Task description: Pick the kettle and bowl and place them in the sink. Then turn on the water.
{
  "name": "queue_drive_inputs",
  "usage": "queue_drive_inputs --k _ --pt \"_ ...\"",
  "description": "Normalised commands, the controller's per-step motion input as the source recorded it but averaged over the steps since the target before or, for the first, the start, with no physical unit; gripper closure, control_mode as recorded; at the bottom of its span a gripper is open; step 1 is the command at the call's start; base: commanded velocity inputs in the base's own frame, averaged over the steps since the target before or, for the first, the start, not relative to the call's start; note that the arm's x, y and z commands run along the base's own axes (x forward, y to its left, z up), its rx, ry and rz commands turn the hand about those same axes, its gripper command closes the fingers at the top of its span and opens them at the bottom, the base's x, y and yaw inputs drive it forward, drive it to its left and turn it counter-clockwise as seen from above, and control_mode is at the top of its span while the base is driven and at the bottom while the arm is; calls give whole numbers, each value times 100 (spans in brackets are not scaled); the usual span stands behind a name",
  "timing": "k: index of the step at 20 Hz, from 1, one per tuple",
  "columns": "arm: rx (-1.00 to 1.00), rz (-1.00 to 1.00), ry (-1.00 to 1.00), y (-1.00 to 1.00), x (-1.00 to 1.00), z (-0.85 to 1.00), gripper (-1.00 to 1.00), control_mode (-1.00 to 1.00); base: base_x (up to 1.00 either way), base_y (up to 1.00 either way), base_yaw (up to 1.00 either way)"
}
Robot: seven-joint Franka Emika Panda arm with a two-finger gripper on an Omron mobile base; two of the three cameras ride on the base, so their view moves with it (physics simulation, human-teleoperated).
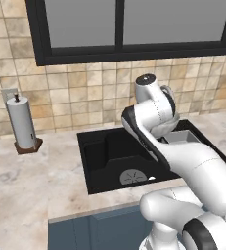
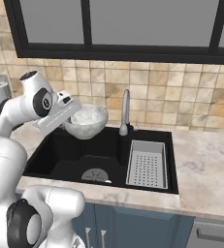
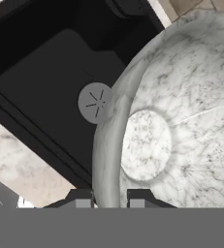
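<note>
One bowl [image 2: 86,121] above sink [image 2: 74,160]

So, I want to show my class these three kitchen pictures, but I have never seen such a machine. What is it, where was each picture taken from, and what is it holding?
It is a white robot arm on a driving base, in a computer-rendered kitchen. Two cameras ride on the base, behind the arm to its left and right. The third sits on the hand and looks along the gripper.

The gripper pinches the rim of the bowl, a marbled whitish one, holding it up over the sink, a black basin with a grey tray and a silver faucet. A paper towel holder stands on the counter.
</note>
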Motion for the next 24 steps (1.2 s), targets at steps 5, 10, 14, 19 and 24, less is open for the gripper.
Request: queue_drive_inputs --k 5,10,14,19,24 --pt "0 0 0 38 46 -24 100 -100 0 0 0" --pt "0 0 0 5 25 -40 100 -100 0 0 0" --pt "1 0 0 0 21 -52 100 -100 0 0 0" --pt "1 0 0 0 28 -53 100 -100 0 0 0" --pt "2 0 0 0 22 -55 100 -100 0 0 0"
